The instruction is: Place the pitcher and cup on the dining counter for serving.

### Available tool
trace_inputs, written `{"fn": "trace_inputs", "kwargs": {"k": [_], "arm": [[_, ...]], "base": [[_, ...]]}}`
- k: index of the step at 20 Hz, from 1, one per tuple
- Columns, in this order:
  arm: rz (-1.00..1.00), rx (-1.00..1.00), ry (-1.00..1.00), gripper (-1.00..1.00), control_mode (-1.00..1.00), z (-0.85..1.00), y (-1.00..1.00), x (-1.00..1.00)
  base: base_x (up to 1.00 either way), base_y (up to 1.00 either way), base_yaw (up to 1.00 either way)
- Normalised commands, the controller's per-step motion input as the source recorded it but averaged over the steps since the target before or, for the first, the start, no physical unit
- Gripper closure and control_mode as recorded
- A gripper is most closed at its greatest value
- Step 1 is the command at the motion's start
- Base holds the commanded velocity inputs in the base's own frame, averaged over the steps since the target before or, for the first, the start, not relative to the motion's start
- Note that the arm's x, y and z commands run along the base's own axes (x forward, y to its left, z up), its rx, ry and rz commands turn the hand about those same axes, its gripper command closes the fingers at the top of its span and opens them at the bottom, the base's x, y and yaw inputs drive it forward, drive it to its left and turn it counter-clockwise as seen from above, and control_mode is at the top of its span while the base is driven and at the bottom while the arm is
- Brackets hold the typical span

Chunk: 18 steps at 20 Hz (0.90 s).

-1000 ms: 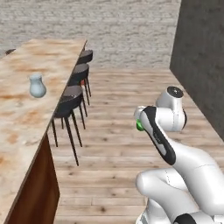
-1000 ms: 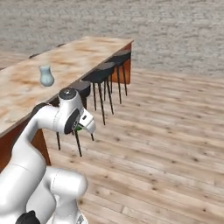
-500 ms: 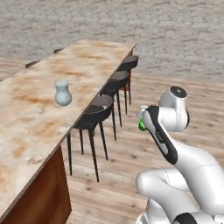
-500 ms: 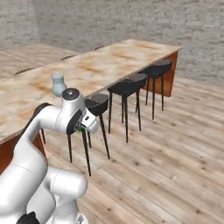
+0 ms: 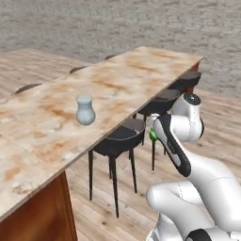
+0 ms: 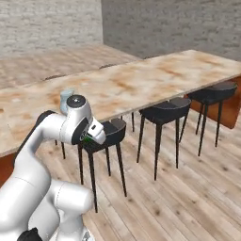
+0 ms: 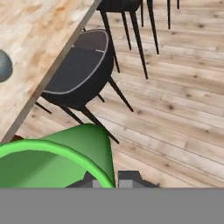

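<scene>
The pale blue-grey pitcher (image 5: 85, 111) stands upright on the dining counter (image 5: 134, 77), near its stool-side edge. My gripper (image 5: 152, 133) hangs folded close to the arm, off the counter and above a black stool, shut on the bright green cup (image 5: 153, 136). From the right base view the cup (image 6: 86, 138) peeks out under the hand, and the pitcher (image 6: 65, 97) is half hidden behind the arm, on the counter (image 6: 155, 75). In the hand view the cup (image 7: 57, 159) sits large at lower left against my fingertips, with the pitcher (image 7: 4, 65) at the left edge on the counter (image 7: 39, 30).
Black round stools (image 5: 120, 137) line the counter's near side, one right under the hand (image 7: 81, 65), more further along (image 6: 162, 110). Wooden floor (image 6: 188, 188) stretches to the right. A grey stone wall (image 5: 94, 23) runs behind.
The whole picture has shifted: the base has moved, bringing the counter and stools closer and more in front. The arm keeps the same folded pose with the cup.
</scene>
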Motion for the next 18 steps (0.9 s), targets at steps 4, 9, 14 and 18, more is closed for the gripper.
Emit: {"fn": "trace_inputs", "kwargs": {"k": [4, 9, 14, 18], "arm": [[0.00, 0.00, 0.00, 1.00, 1.00, 0.00, 0.00, 0.00], [0.00, 0.00, 0.00, 1.00, 1.00, 0.00, 0.00, 0.00], [0.00, 0.00, 0.00, 1.00, 1.00, 0.00, 0.00, 0.00], [0.00, 0.00, 0.00, 1.00, 1.00, 0.00, 0.00, 0.00]], "base": [[0.96, -0.76, 0.55], [0.83, -0.76, 0.59], [0.60, -0.77, 0.61], [0.36, -0.84, 0.61]]}}
